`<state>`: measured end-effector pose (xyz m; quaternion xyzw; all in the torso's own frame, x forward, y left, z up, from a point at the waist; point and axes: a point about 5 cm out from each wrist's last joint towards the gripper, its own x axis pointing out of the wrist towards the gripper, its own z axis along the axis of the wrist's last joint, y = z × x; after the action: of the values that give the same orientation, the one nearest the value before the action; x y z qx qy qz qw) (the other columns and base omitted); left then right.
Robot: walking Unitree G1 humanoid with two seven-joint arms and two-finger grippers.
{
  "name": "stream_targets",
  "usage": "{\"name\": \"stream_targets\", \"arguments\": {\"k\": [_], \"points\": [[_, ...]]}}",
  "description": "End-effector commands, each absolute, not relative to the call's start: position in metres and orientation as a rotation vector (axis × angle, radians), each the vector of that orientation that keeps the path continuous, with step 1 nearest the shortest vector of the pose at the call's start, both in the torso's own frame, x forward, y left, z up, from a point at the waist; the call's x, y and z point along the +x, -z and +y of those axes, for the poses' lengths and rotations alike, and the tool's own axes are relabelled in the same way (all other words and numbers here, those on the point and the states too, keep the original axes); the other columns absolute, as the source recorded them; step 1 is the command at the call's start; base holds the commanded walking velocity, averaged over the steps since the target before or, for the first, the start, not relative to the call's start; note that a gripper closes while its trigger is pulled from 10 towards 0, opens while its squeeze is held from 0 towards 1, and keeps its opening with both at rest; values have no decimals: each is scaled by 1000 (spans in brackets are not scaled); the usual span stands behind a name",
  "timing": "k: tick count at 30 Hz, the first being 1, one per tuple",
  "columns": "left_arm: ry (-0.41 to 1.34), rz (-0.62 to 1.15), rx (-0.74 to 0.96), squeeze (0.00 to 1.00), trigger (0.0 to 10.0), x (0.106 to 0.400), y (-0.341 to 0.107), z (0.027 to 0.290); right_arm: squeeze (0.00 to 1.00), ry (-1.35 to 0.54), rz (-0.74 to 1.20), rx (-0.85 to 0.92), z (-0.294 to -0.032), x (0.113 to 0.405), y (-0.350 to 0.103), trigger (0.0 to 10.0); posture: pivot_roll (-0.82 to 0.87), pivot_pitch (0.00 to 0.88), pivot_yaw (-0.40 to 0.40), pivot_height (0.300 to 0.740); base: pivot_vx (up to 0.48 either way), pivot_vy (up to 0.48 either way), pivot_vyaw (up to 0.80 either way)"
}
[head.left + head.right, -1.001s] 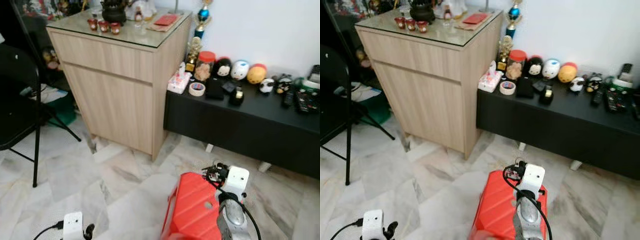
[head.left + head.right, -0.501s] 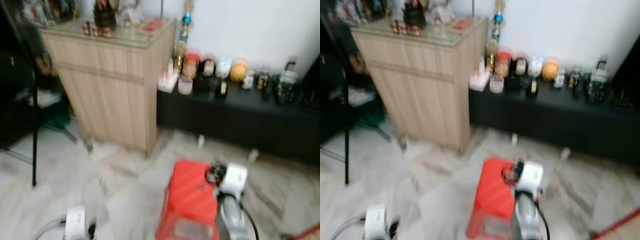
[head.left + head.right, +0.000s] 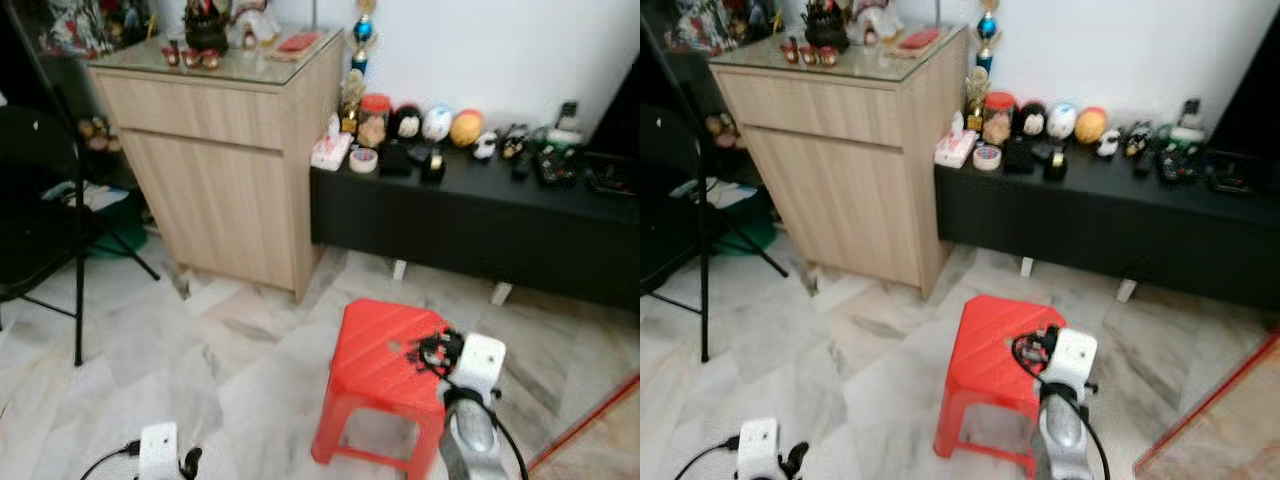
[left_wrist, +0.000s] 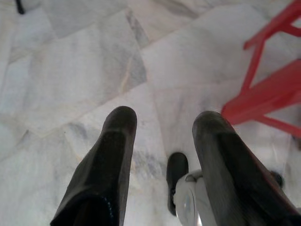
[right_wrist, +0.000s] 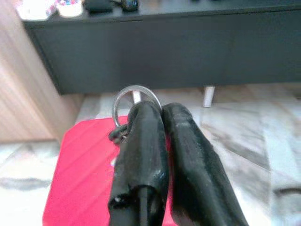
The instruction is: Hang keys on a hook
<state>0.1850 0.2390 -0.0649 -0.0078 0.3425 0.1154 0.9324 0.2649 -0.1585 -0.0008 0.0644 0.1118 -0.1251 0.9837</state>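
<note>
A bunch of keys (image 3: 432,351) on a silver ring (image 5: 136,86) hangs from my right gripper (image 5: 161,109). Its two black fingers are shut on the ring. This gripper (image 3: 440,355) hovers over the right part of a red plastic stool (image 3: 380,355). My left gripper (image 4: 162,122) hangs low at my left side above the marble floor. Its fingers (image 4: 110,155) stand open with nothing between them.
A light wooden cabinet (image 3: 220,190) stands ahead on the left, with small items on its glass top. A low black bench (image 3: 480,225) along the white wall carries jars, round figures and remotes. A black folding chair (image 3: 40,230) is at the far left.
The camera has drawn back and swung right after a blurred moment, so the whole stool with its legs now shows. My right gripper stays shut on the keys.
</note>
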Motion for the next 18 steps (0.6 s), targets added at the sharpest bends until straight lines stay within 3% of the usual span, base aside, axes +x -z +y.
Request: {"name": "stream_targets", "arguments": {"k": [1, 18], "points": [[-222, 718, -5, 0, 10000, 181, 68, 237, 0, 238, 211, 128, -156, 270, -4, 10000, 52, 0, -41, 740, -262, 0, 0], [-235, 725, -23, 0, 10000, 180, 69, 237, 0, 245, 211, 137, -157, 272, -5, 10000, 54, 0, -47, 740, -259, 0, 0]]}}
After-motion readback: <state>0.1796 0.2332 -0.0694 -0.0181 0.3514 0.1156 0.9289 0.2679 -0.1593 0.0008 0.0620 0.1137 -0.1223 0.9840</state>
